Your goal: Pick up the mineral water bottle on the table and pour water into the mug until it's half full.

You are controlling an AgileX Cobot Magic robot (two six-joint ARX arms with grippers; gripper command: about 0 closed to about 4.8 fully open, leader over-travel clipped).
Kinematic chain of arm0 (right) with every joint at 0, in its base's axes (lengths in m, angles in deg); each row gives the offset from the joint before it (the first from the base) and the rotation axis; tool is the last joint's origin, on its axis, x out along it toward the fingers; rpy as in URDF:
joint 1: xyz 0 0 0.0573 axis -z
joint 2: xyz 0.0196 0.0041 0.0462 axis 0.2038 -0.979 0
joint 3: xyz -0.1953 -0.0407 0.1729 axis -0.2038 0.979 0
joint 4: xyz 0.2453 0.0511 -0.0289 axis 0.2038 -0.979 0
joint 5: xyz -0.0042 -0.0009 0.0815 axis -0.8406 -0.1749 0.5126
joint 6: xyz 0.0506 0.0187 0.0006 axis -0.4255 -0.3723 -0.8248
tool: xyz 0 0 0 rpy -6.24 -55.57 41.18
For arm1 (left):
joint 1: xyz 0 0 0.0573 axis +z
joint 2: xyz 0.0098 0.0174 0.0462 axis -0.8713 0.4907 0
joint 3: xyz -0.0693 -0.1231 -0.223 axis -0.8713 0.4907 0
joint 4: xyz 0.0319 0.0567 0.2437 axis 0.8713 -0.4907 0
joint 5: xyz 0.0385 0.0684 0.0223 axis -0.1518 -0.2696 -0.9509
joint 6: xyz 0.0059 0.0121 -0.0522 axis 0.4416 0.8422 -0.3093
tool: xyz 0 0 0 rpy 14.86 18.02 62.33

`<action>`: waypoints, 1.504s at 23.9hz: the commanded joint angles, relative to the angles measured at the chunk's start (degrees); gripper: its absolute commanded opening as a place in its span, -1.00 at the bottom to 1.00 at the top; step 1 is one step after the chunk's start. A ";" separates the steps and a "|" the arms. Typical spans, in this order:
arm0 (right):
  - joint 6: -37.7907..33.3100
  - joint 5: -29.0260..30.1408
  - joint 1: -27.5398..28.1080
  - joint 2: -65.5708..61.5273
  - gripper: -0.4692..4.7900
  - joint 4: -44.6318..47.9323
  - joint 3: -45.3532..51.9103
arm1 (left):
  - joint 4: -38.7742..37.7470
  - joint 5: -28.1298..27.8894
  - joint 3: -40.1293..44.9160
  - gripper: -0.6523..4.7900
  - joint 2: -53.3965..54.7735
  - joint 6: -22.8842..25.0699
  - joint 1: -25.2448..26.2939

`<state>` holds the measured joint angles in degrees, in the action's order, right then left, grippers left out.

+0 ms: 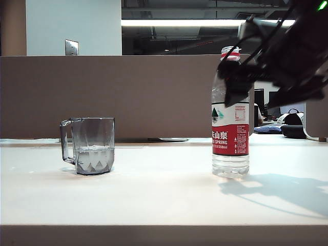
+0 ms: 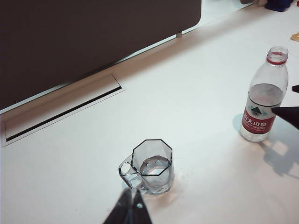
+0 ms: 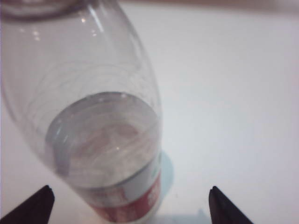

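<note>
The mineral water bottle point(image 1: 230, 138) point(image 2: 264, 100) stands upright and uncapped on the right of the table point(image 1: 164, 200), partly filled with water. My right gripper point(image 1: 237, 84) point(image 3: 130, 189) is open at the bottle's upper body. Its dark fingertips point(image 3: 44, 196) stand wide on either side of the bottle point(image 3: 103, 140), and the far one is clear of it. The smoky-grey mug point(image 1: 94, 146) point(image 2: 152, 165) sits to the left with water point(image 1: 95, 156) in its lower part. My left gripper point(image 2: 131, 193) is shut on nothing, high above the mug, and is out of the exterior view.
A brown partition point(image 1: 128, 92) runs behind the table. A long cable slot point(image 2: 60, 109) lies in the tabletop near it. The table's darker front edge point(image 1: 164, 233) runs across the foreground. Dark items point(image 1: 294, 128) lie beyond the table at far right.
</note>
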<state>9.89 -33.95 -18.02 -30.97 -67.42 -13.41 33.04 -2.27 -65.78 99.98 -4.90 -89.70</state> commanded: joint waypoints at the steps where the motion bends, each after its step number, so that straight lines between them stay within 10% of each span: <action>1: -0.39 0.07 -0.07 5.66 1.00 -5.25 -0.22 | 0.74 0.09 -0.35 -0.78 -0.09 -0.02 0.11; 9: -3.56 18.97 -0.09 26.91 1.00 -17.90 -0.24 | 2.01 3.32 1.92 -0.78 -3.76 -2.40 0.11; 14: -3.58 27.08 -0.09 36.46 0.37 -17.86 -0.24 | 4.20 4.15 8.46 -0.78 -9.99 -2.43 0.11; 19: -3.43 26.40 -0.02 44.78 -0.49 -18.97 -0.24 | 12.90 4.22 18.80 -0.78 -16.79 -5.84 0.11; 36: 6.36 2.80 0.04 65.16 -0.82 -43.69 0.90 | 49.03 9.27 52.39 -0.78 -19.45 -7.43 0.13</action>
<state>13.30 -27.68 -18.00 33.82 -111.07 -13.14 78.15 6.67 -14.37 80.59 -12.57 -89.70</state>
